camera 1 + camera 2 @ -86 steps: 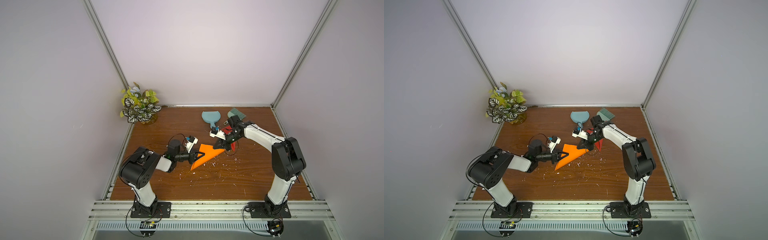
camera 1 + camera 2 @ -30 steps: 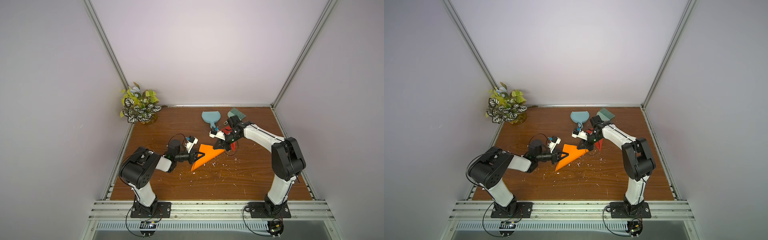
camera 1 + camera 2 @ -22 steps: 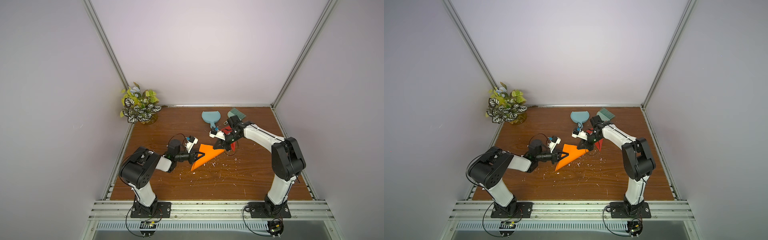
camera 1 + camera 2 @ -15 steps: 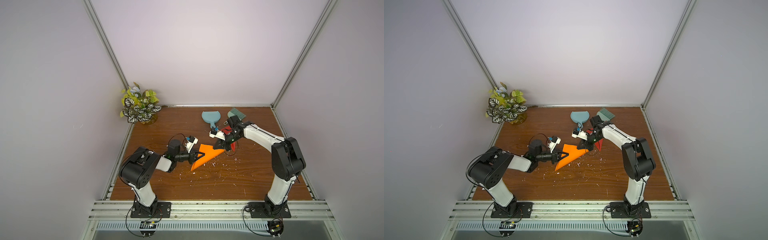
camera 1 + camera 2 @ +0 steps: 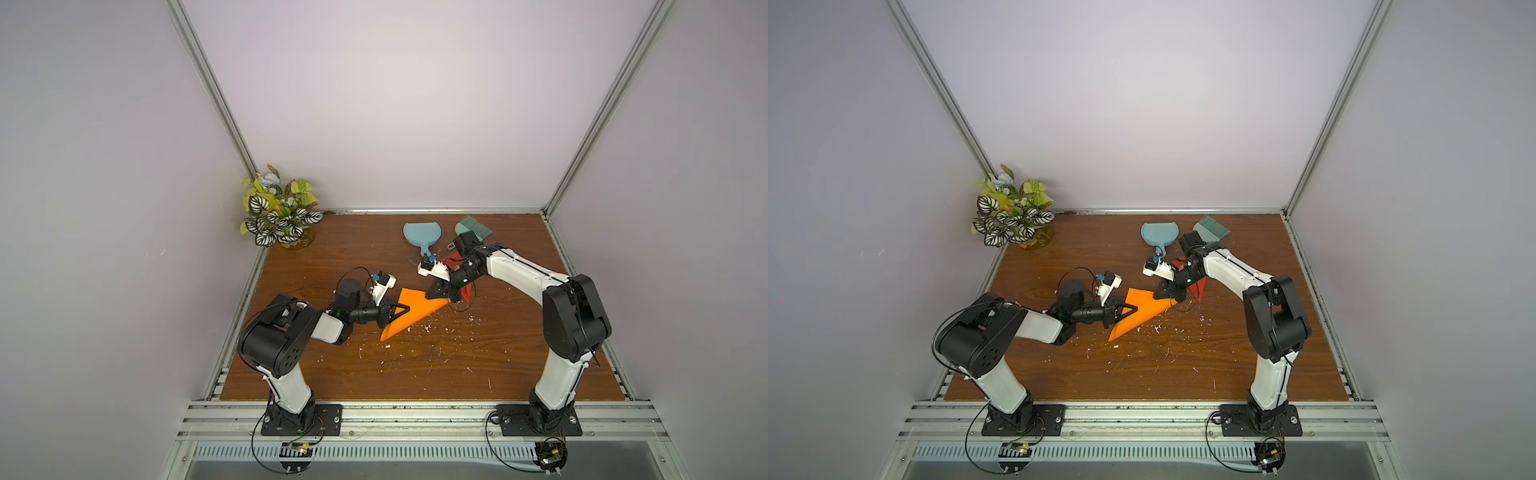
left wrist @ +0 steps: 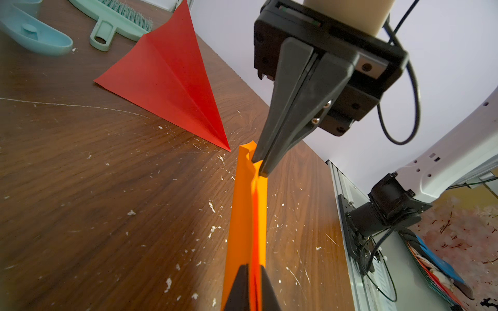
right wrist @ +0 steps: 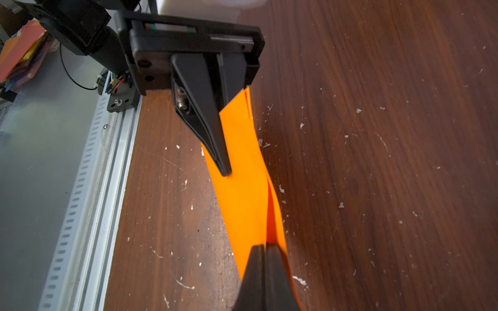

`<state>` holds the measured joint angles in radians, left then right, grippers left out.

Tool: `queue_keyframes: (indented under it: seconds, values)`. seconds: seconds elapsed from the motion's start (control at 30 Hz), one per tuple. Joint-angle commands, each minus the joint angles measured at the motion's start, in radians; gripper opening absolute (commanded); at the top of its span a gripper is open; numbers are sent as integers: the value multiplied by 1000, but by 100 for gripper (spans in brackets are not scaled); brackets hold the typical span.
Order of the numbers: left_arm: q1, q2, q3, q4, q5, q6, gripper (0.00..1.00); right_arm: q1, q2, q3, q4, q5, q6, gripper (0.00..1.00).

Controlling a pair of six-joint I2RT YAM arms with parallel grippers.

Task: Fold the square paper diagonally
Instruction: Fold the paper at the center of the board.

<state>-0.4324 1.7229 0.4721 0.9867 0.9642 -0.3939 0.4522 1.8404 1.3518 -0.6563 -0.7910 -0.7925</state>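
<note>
Left fingers (image 7: 202, 107) and right fingers (image 6: 296, 102) were clamped on opposite ends of the doubled orange paper (image 5: 415, 311), held low over the surface (image 5: 415, 374) between them, likely keeping the layers aligned and taut for creasing.

1. One orange folded paper triangle (image 5: 415, 311), frame centre.
2. One red folded paper sheet (image 6: 167, 80).
3. One light-blue plastic dustpan (image 5: 420, 233).
4. One mint-green plastic brush (image 5: 473, 227).
5. One leafy potted plant (image 5: 280, 212), left of centre.
6. Two white-and-black robot arms: left arm (image 5: 328, 328), right arm (image 5: 515, 274).
7. Small white scraps (image 7: 341, 205): too many to count.
</note>
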Motion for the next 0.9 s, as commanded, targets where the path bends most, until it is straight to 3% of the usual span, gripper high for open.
queue_keyframes:
  seconds: [0.0, 0.87]
  values:
    - [-11, 4, 16, 6, 10, -3, 10, 6, -1, 30, -21, -21, -8, 0]
    - [-11, 4, 17, 2, 8, -2, 9, -3, -5, 23, -18, -12, -5, 0]
